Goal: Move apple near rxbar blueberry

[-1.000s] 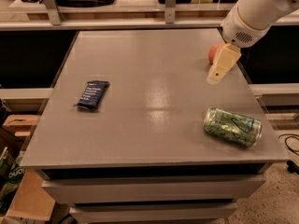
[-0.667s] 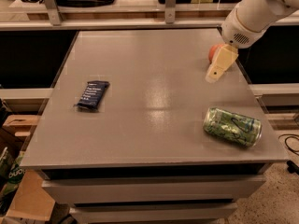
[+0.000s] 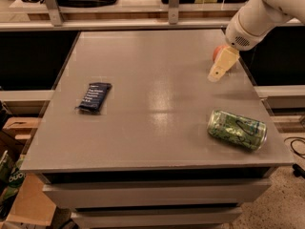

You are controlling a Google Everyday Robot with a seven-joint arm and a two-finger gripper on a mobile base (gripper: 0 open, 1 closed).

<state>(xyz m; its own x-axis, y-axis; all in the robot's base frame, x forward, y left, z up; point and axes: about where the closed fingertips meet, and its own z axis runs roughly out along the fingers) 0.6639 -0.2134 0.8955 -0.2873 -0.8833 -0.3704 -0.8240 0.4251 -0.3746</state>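
Note:
The apple [image 3: 217,51], small and red-orange, sits on the grey table [image 3: 157,104] near its far right edge, mostly hidden behind my gripper. My gripper [image 3: 218,70], cream-coloured on a white arm, comes down from the upper right and hangs right in front of the apple, its tip pointing down-left well above the tabletop. The rxbar blueberry [image 3: 94,96], a flat dark navy wrapper with white lettering, lies on the left side of the table, far from the apple and the gripper.
A green drink can [image 3: 237,129] lies on its side at the front right of the table. A shelf rail with metal posts [image 3: 174,6] runs behind the far edge. Cardboard and bags [image 3: 14,185] sit on the floor at the left.
The gripper has edged slightly to the left beside the apple. The apple, the bar and the can have not moved.

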